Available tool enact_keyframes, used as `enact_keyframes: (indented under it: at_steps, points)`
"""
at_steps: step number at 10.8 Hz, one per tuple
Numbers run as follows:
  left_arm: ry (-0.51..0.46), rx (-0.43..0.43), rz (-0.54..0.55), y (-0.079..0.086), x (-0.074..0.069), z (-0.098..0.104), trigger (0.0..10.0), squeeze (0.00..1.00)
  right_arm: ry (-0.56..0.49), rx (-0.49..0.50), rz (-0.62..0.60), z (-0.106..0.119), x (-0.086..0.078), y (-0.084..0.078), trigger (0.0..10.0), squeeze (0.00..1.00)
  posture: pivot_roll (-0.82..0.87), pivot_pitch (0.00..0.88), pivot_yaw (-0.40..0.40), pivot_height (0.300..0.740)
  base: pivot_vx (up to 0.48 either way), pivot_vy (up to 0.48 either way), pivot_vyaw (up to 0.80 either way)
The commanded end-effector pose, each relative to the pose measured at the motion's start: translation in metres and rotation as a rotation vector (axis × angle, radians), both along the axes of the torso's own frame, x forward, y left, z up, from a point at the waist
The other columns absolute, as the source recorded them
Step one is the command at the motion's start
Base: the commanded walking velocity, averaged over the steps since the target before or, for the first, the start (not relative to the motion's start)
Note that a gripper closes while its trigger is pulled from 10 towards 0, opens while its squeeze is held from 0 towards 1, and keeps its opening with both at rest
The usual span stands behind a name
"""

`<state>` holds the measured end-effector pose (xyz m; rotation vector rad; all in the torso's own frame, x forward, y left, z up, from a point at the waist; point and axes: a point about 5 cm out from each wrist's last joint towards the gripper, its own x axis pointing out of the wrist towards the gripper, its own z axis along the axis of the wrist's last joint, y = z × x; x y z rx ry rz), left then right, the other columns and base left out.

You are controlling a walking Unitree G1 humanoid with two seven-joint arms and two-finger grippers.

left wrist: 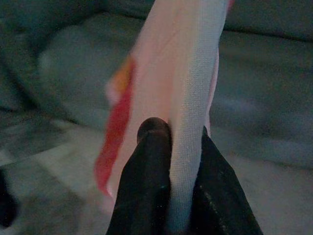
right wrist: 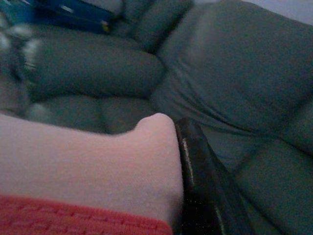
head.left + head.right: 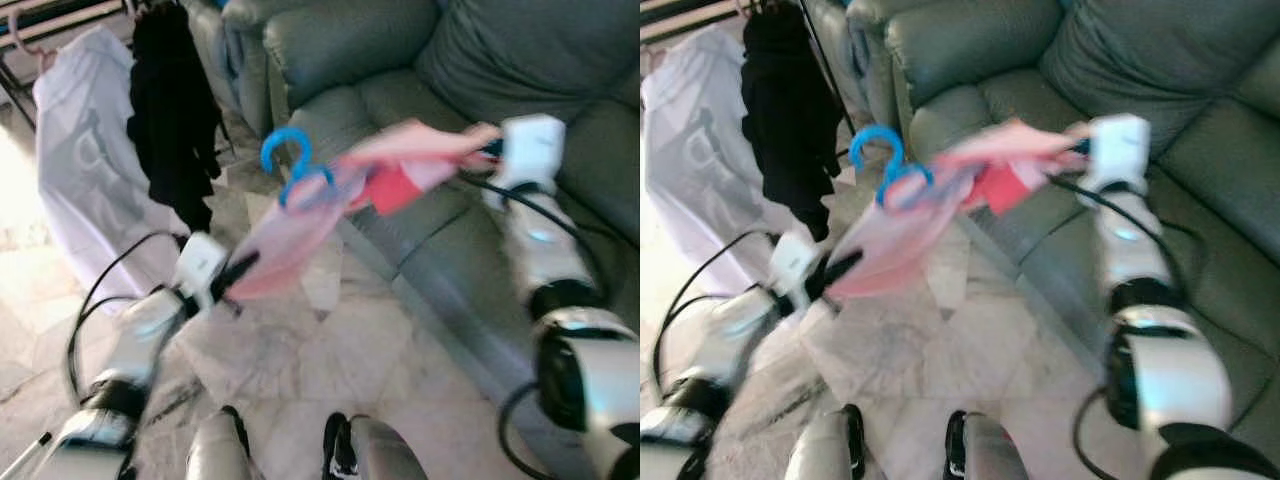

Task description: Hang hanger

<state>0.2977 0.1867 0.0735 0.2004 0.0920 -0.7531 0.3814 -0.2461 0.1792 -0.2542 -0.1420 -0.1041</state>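
Observation:
A pink garment with a red patch hangs on a blue hanger, stretched in the air between both arms in front of the sofa. My left gripper is shut on the garment's lower end; its black fingers pinch the cloth in the left wrist view. My right gripper is shut on the upper end, where one black finger presses against pink cloth. The hanger's hook points up, free of any rail. A rack with a white garment and a black one stands at far left.
A grey-green leather sofa runs across the back and right, close behind the right arm. The floor is pale marble tile. My own legs and feet show at the bottom. Black cables loop beside the left arm.

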Motion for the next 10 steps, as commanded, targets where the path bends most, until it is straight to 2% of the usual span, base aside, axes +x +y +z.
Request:
enact_keyframes:
  at_steps: [1,4,5,8,10]
  points:
    - [0.039,-0.019,-0.092,0.001,-0.007,0.002,0.0,0.00,0.014,0.004,-0.044,-0.005,-0.005,-0.012,0.0,0.00,-0.03,0.179,-0.098,0.740,0.000,0.000,0.00]
    - [0.277,0.055,-0.387,0.003,-0.046,-0.018,0.0,0.00,0.023,0.005,-0.037,-0.007,-0.005,-0.013,0.0,0.00,-0.03,0.181,-0.100,0.740,0.000,0.000,0.00]
    - [0.272,0.053,-0.364,0.002,-0.046,-0.018,0.0,0.00,0.034,0.017,-0.017,-0.009,-0.005,-0.010,0.0,0.00,-0.03,0.184,-0.101,0.740,0.000,0.000,0.00]
    - [0.218,0.092,-0.216,0.008,-0.032,-0.020,0.0,0.00,0.046,0.040,0.007,-0.013,-0.005,-0.006,0.0,0.00,-0.03,0.184,-0.100,0.740,0.000,0.000,0.00]
    - [0.204,0.071,-0.110,0.011,-0.026,-0.023,0.0,0.00,0.044,0.068,0.038,-0.012,-0.004,-0.005,0.0,0.00,-0.04,0.182,-0.097,0.740,0.000,0.000,0.00]
